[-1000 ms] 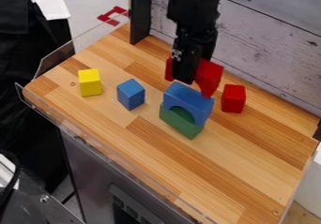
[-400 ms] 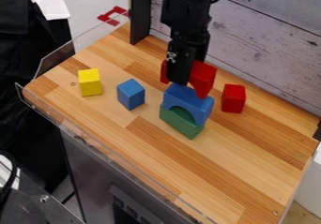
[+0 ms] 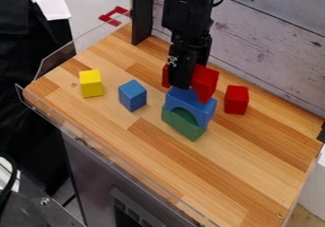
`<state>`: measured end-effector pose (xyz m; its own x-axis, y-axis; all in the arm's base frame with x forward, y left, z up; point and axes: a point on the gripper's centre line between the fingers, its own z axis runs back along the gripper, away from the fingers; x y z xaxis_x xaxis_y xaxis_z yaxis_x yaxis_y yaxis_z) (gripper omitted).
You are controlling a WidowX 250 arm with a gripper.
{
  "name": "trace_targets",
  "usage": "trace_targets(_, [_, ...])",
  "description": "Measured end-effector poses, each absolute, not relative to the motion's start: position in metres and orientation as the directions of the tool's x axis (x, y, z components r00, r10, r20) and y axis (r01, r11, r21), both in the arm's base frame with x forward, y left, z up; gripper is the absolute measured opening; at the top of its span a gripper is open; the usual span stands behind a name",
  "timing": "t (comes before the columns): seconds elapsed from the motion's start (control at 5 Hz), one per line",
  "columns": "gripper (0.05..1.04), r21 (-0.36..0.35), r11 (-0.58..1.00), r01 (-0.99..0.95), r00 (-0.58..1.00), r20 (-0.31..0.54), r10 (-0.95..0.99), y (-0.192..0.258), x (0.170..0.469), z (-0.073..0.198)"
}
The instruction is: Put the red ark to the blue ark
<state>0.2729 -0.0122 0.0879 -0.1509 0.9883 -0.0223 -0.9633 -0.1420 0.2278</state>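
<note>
At twelve o'clock from the blue, wood-like arch block (image 3: pixel 202 110) | red, wood-like arch block (image 3: pixel 205 81), pinched by the black two-finger gripper (image 3: pixel 181 82) | both run roughly ten-to-four o'clock; touching, can't tell

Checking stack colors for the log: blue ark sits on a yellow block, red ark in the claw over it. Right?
Block color's wrong. Camera view shows the blue ark on a green block; red ark is in the claw over it.
</note>
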Motion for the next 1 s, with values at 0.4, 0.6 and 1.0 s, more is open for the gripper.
trace_targets(0.4, [0.593, 0.238, -0.143, -0.961, -0.151, -0.016, 0.988, -0.013, 0.273, 0.083])
trace_targets(0.6, [0.593, 0.248, -0.141, -0.958, -0.149, -0.011, 0.989, -0.013, 0.273, 0.079])
trace_targets(1.0, [0.593, 0.257, -0.14, -0.956, -0.146, -0.006, 0.989, -0.014, 0.274, 0.073])
